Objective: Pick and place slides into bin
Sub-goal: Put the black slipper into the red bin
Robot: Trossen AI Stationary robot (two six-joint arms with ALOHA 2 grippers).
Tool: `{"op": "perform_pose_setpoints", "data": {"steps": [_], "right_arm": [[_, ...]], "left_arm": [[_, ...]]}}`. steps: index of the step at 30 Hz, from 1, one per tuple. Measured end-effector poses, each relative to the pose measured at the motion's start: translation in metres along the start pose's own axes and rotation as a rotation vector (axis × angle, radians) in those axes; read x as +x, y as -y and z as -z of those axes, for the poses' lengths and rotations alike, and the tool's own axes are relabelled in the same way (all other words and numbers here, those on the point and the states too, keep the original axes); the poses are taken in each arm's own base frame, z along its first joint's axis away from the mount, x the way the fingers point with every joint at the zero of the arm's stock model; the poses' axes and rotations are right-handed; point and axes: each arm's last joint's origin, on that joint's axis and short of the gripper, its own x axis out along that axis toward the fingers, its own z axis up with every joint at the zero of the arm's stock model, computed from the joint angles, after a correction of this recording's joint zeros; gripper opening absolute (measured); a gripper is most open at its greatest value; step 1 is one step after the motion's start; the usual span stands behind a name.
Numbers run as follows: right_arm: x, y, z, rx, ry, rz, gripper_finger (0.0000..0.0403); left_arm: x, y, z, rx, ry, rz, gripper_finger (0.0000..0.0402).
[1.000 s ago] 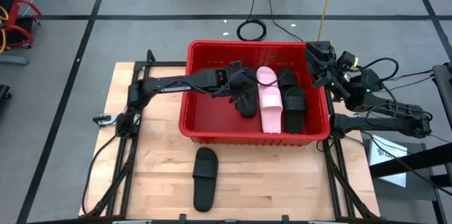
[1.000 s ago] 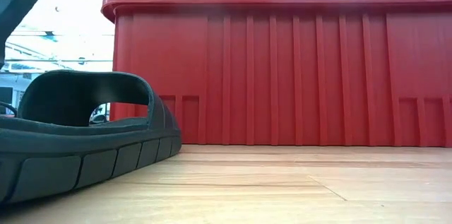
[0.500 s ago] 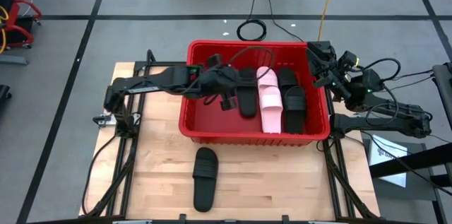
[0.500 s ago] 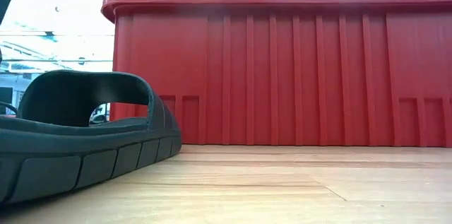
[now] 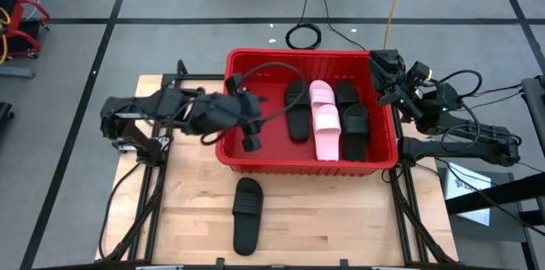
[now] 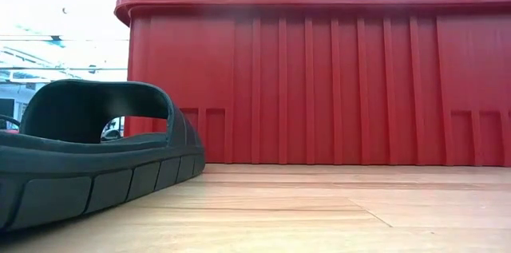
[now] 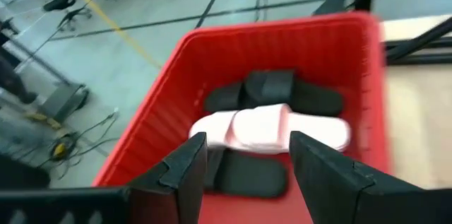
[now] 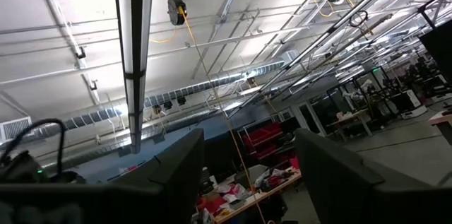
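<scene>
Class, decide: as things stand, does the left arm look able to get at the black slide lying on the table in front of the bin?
Probably yes: the left tool is open and empty, and the black slide lies uncovered on the table.

No legible text, label, brand, number or sign in any view. Bin (image 5: 387, 157) walls plain. Slides (image 5: 246, 214) unmarked. White sheet (image 5: 464, 182) beside bench (image 5: 196, 210), right side: dark print, too small to read.
</scene>
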Motion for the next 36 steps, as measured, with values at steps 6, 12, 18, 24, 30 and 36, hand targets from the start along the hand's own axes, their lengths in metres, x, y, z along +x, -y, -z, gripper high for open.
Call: {"op": "perform_pose_setpoints", "data": {"steps": [6,12,18,24,30,36], "right_arm": [[0.0,0.0,0.001,-0.003,-0.01,0.003,0.0212],[0.0,0.002,0.005,-0.001,-0.052,0.014,0.0212],[0.0,0.002,0.008,0.064,-0.08,0.018,0.0212],[0.001,-0.001,0.008,0.149,-0.1,-0.07,0.0212],[0.006,-0.002,0.015,0.273,-0.128,-0.088,0.0212],[0.014,-0.003,0.026,0.343,-0.155,-0.103,0.0212]], "left_arm": [[-0.024,0.028,-0.002,-0.005,0.058,0.095,0.0198],[-0.047,0.056,-0.004,-0.012,0.114,0.187,0.0198],[-0.067,0.078,0.006,0.06,0.087,0.263,0.0198],[-0.086,0.094,0.024,0.165,-0.009,0.32,0.0198],[-0.105,0.108,0.037,0.201,-0.059,0.38,0.0198],[-0.115,0.132,0.049,0.245,-0.103,0.419,0.0198]]}}
